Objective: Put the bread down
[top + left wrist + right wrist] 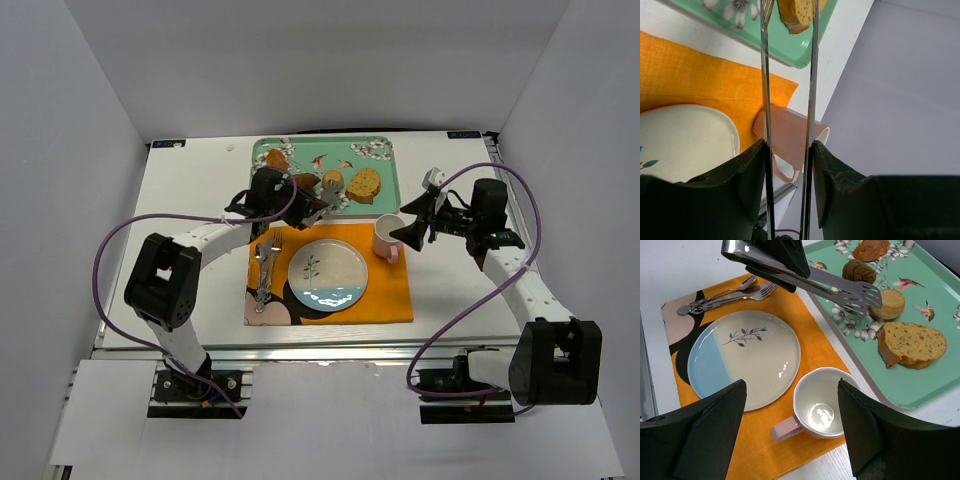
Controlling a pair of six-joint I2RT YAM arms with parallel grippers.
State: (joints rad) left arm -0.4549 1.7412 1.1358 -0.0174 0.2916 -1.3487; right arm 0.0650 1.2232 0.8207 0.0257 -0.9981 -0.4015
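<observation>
The bread, a small round golden bun (890, 303), sits on the green flowered tray (940, 385); it also shows in the top view (333, 181). My left gripper (788, 150) is shut on metal tongs (830, 282). The tong tips reach the bun's front side, and I cannot tell if they grip it. A large tan slice (912, 344) lies on the tray beside the bun, and a dark brown piece (859, 271) lies to the left of it. My right gripper (791, 385) is open and empty above a pink cup (825, 402).
A cream and blue plate (328, 274) lies on an orange placemat (385, 290), with a fork and spoon (265, 265) to its left. The cup (389, 237) stands at the mat's far right corner. White walls enclose the table.
</observation>
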